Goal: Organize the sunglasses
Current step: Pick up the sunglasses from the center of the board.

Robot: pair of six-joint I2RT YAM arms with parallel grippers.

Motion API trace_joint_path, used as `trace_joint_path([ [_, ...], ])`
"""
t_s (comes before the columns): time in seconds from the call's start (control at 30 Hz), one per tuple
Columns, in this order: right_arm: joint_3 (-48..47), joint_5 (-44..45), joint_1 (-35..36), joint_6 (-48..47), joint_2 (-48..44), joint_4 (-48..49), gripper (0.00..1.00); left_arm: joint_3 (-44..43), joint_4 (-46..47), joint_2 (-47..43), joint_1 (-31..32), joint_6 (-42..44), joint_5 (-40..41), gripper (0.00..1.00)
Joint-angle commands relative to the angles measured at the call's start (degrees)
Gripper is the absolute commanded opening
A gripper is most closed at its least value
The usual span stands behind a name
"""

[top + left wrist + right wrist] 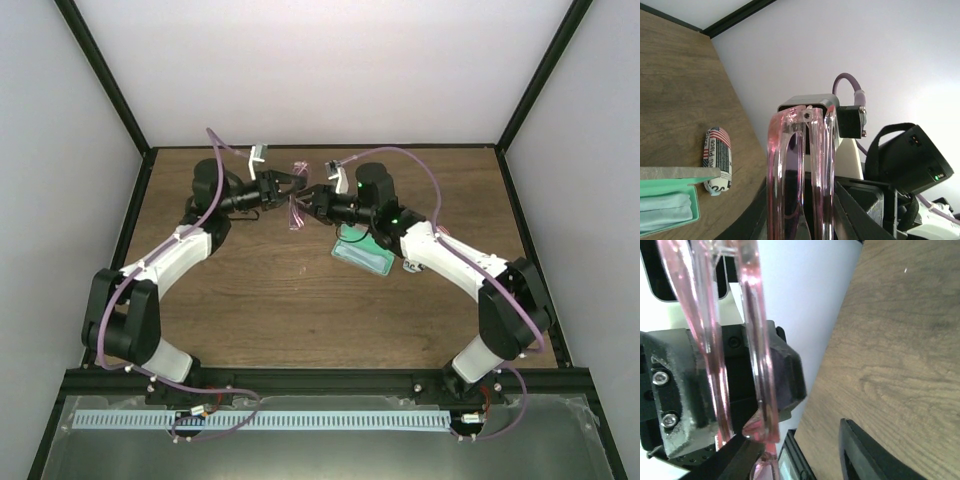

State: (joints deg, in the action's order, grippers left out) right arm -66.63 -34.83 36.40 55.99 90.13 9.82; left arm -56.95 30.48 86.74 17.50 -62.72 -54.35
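The sunglasses (295,215), a folded pair with a clear pink frame and purple lenses, hang in the air between both grippers at the back middle of the table. My left gripper (284,191) is shut on them. In the left wrist view the pair (790,175) stands upright between its jaws (800,220), with a dark finger against each side. My right gripper (312,201) is open. In the right wrist view the pink frame (757,340) rests by the left finger, while the right finger (865,452) stands well apart from it.
An open mint-green case (362,255) lies on the wooden table under the right arm, with a light blue cloth (662,210) inside. A small oval case with a flag print (717,160) lies beside it. White walls close in the table.
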Motion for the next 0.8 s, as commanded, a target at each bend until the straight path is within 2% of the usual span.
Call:
trace_joint_path([
  [0.0,-1.7,2.1,0.6,-3.3,-2.2,-5.3,0.51,-3.3,-0.2,1.3,0.0,2.5,-0.2,0.23],
  [0.07,-1.6,4.0,0.6,-5.3,-3.9,-8.3,0.61,-4.5,-1.1,1.9,-0.1,3.1,-0.6,0.23],
  [0.13,-1.1,5.2,0.3,-6.9,-6.0,-10.6,0.66,-5.7,-2.0,2.6,-0.2,3.9,-1.4,0.23],
  [0.27,2.3,7.2,-1.6,-8.0,-13.3,-12.6,0.68,-7.4,-3.5,4.1,-0.3,5.2,-3.3,0.23],
  [0.43,5.6,4.4,-8.3,-8.2,-21.3,-12.4,0.74,-10.0,-8.6,6.2,-0.2,9.5,-8.0,0.24],
  [0.5,4.6,2.4,-10.7,-9.8,-22.1,-13.6,0.75,-10.3,-10.8,6.3,-0.3,10.9,-7.1,0.24],
  [0.6,1.3,0.4,-11.4,-12.8,-21.1,-17.5,0.76,-9.8,-7.7,6.9,-0.2,8.5,-7.8,0.24],
  [0.77,0.0,-2.6,-11.6,-13.7,-19.1,-15.9,0.77,-11.1,-10.0,7.2,0.3,11.7,-11.1,0.24],
])
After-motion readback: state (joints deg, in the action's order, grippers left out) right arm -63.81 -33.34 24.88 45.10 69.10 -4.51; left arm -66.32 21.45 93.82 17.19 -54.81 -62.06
